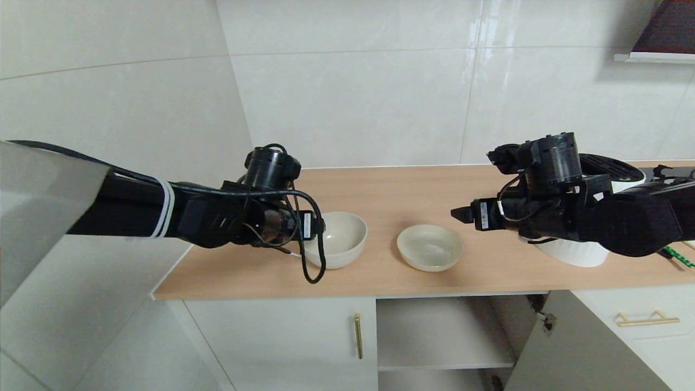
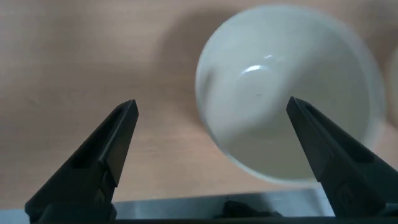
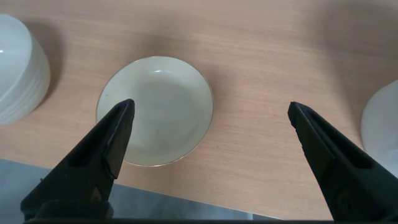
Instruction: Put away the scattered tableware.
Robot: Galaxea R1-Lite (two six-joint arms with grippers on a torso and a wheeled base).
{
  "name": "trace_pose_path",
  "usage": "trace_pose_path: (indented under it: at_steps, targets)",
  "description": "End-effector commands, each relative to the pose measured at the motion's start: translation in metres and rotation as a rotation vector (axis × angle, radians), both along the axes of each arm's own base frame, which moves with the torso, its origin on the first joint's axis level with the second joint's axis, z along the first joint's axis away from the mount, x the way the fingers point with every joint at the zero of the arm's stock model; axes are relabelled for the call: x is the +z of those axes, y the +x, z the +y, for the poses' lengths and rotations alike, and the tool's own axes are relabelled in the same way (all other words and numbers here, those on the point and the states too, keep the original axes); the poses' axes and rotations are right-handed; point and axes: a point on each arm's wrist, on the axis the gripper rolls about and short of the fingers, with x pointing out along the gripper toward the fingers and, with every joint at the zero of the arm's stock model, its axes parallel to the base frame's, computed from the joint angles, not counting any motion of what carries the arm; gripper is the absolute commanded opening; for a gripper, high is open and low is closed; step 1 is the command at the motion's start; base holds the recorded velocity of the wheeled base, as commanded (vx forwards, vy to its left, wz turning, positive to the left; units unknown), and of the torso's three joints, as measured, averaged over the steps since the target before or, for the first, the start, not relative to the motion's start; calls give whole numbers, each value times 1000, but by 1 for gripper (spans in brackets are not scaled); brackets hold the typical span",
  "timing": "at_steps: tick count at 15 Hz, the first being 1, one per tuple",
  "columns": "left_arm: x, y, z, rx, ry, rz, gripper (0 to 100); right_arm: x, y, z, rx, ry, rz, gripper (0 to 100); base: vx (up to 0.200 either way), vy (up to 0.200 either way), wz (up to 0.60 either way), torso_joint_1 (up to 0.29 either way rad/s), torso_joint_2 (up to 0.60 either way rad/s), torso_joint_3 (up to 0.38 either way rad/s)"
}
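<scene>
A deep white bowl [image 1: 339, 237] stands on the wooden counter [image 1: 391, 193] left of centre. A shallow cream dish [image 1: 430, 247] sits a little to its right. My left gripper [image 1: 319, 225] hovers at the deep bowl's left rim. It is open in the left wrist view [image 2: 211, 106], with the bowl [image 2: 286, 93] under one finger. My right gripper [image 1: 460, 214] hangs above the counter just right of the dish. Its fingers are open [image 3: 211, 107], the dish [image 3: 155, 112] lies below them, and the deep bowl [image 3: 384, 121] shows at the frame edge.
A white ribbed container [image 1: 575, 252] stands on the counter under the right arm, also seen as a plain white curve from the right wrist. Below the counter a cabinet stands open with a bare shelf [image 1: 442, 331]; its door [image 1: 575, 347] swings out to the right. A tiled wall closes off the left.
</scene>
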Motion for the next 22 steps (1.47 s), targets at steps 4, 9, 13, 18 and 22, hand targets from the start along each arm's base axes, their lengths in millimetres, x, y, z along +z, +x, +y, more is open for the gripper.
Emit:
trace_pose_path:
  at_steps: [4,9,13,18,22]
  targets:
    - [-33,18,-11,52,63,37,100,-1,1,1,-10,-6,-1,100,0,0,0,0,0,0]
    - [-27,26,-1,96,33,19,100,-1,1,0,-11,-6,-1,100,0,0,0,0,0,0]
    - [-29,27,-1,95,35,25,0,-2,1,1,-10,-7,1,100,0,0,0,0,0,0]
    - [-12,21,2,103,13,-10,0,0,1,1,-9,-7,-2,100,0,0,0,0,0,0]
    - [46,-17,11,102,-99,-120,0,-18,8,3,-28,-41,50,100,0,0,0,0,0,0]
